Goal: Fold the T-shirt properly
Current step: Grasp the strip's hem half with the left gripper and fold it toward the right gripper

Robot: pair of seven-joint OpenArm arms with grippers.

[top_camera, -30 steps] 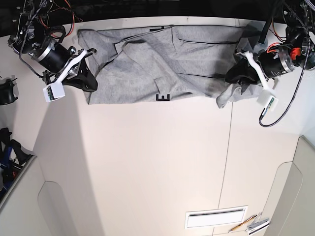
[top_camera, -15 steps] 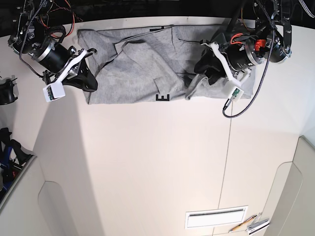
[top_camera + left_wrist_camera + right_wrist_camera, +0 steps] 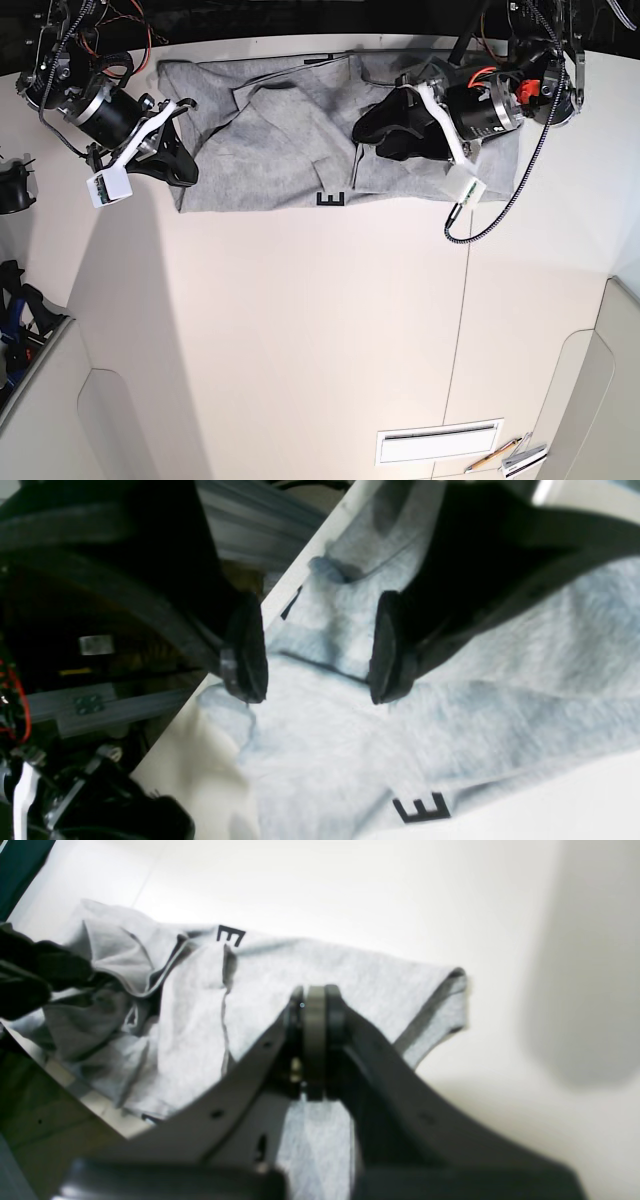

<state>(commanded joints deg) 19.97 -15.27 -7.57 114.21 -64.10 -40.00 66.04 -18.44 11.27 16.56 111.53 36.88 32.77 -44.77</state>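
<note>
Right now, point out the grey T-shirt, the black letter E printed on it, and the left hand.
Heather-grey cotton T-shirt (image 3: 280,160): base view, on the flat fabric left of centre.
Black block letter E (image 3: 421,807): left wrist view, on the letter's middle.
Left hand (image 3: 320,650): left wrist view, midway between its open fingertips.

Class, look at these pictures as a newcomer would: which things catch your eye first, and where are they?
The grey T-shirt sprawls crumpled along the table's far edge, a black letter E at its near hem. The left end effector hovers open over it, while the right end effector is shut and empty above it.
</note>
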